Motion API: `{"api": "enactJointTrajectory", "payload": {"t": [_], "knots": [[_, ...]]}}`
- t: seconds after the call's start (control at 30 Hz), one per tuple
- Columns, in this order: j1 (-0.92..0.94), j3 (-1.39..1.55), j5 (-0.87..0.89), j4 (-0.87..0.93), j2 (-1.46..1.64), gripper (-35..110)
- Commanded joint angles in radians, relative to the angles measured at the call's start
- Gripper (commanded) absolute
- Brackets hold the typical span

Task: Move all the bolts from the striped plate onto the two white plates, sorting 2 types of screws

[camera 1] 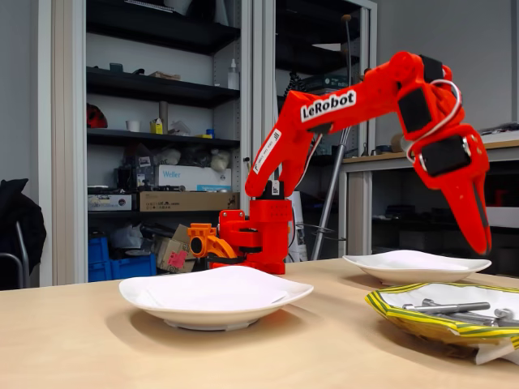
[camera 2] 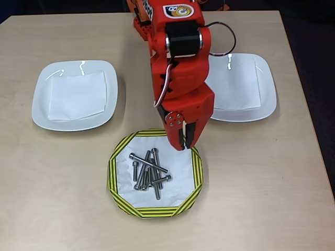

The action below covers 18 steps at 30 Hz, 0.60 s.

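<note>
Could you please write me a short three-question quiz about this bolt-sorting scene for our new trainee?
1. True or false: in the overhead view, all the bolts lie on the striped plate.
2. Multiple choice: what lies on the two white plates in the overhead view? A) long bolts B) a white paper sheet each C) short bolts
3. Fill in: in the overhead view the end effector is over the striped plate's ____ rim.

Key
1. True; they sit in a pile at its centre.
2. B; no bolt lies on either one.
3. Upper, toward the arm's base; in the fixed view the end effector is above the plate, not touching it.
</note>
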Motion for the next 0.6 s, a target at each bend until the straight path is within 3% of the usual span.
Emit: {"api": "enactJointTrajectory", "payload": {"t": [0.0,0.2,0.57], "knots": [[-0.080,0.373,0.126,-0.091,0.291,0],[-0.225,0.801,0.307,-0.267,0.563,0],[-0.463,1.019,0.638,-0.462,0.617,0]]}}
